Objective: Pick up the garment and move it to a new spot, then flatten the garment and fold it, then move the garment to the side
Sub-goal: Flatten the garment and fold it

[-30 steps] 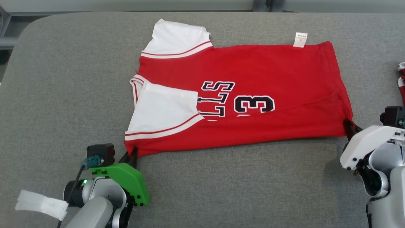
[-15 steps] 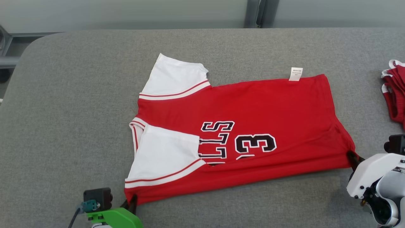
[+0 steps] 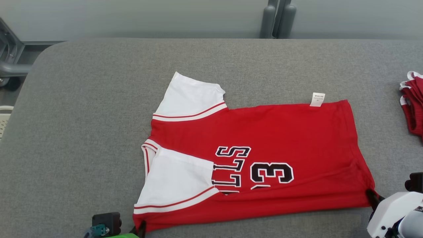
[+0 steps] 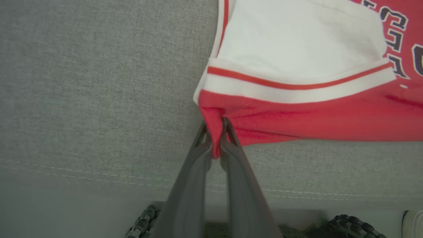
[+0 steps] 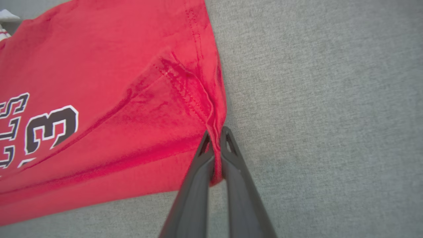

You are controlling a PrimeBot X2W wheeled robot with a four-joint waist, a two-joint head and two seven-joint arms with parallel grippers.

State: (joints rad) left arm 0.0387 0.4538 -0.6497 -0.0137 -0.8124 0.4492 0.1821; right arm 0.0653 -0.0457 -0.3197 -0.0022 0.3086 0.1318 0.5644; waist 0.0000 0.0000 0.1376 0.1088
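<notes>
The garment [image 3: 264,132] is a red jersey with white sleeves and black lettering, lying flat on the grey table [image 3: 82,132] with its near edge folded over. My left gripper [image 3: 140,228] is shut on its near left corner below the white sleeve. In the left wrist view the garment's red cloth [image 4: 297,115] is pinched between the tips of that gripper [image 4: 214,130]. My right gripper [image 3: 371,195] is shut on the near right hem corner. In the right wrist view the gripper [image 5: 216,140] clamps a bunched seam of the garment [image 5: 115,66].
A second pile of red and white cloth [image 3: 413,105] lies at the table's right edge. A metal frame [image 3: 10,62] stands beyond the far left corner. The table's stitched front edge [image 4: 99,175] runs just behind my left fingers.
The camera has moved, so the whole picture sits lower. Both grippers keep their hold on the corners, and the garment now lies farther from the table's far edge, closer to me.
</notes>
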